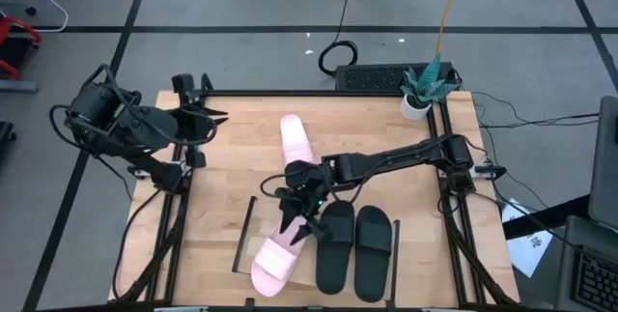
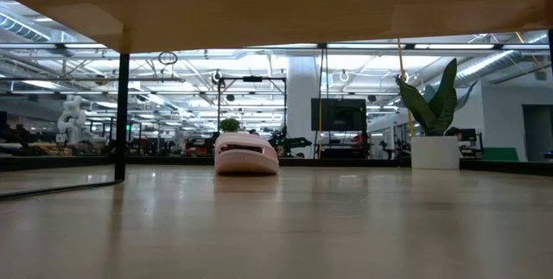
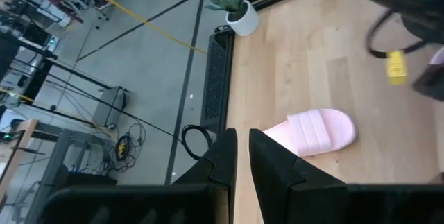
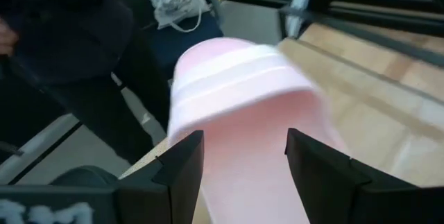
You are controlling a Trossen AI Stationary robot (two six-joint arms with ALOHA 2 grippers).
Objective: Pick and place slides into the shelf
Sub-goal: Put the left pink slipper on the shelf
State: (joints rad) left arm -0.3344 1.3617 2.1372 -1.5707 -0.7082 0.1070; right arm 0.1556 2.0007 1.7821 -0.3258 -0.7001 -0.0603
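One pink slide [image 1: 273, 262] lies at the table's near edge beside the shelf's black rail [image 1: 247, 237], sole down. Right of it two black slides [image 1: 335, 246] [image 1: 375, 252] lie side by side. My right gripper [image 1: 294, 225] is open, its fingers standing over that pink slide's [image 4: 243, 85] heel half. A second pink slide [image 1: 294, 143] [image 2: 246, 154] [image 3: 316, 132] rests on its sole at the far middle of the table. My left gripper [image 1: 210, 119] [image 3: 241, 158] waits shut, with nothing in it, high at the far left. My right gripper comes slanting down from the far side over the heel half [image 4: 243, 182] of the near pink slide, which lies flat. Its left finger [image 4: 182, 165] and right finger [image 4: 313, 165] both stand over the slide's heel half. Whether they touch it I cannot tell.
A potted plant [image 1: 418, 95] [image 2: 435, 145] stands at the far right corner next to a keyboard [image 1: 372, 77]. Black frame rails run along the table's left and right edges. A person in dark clothes [image 4: 69, 44] stands beyond the near edge. Bare wood lies left of the shelf.
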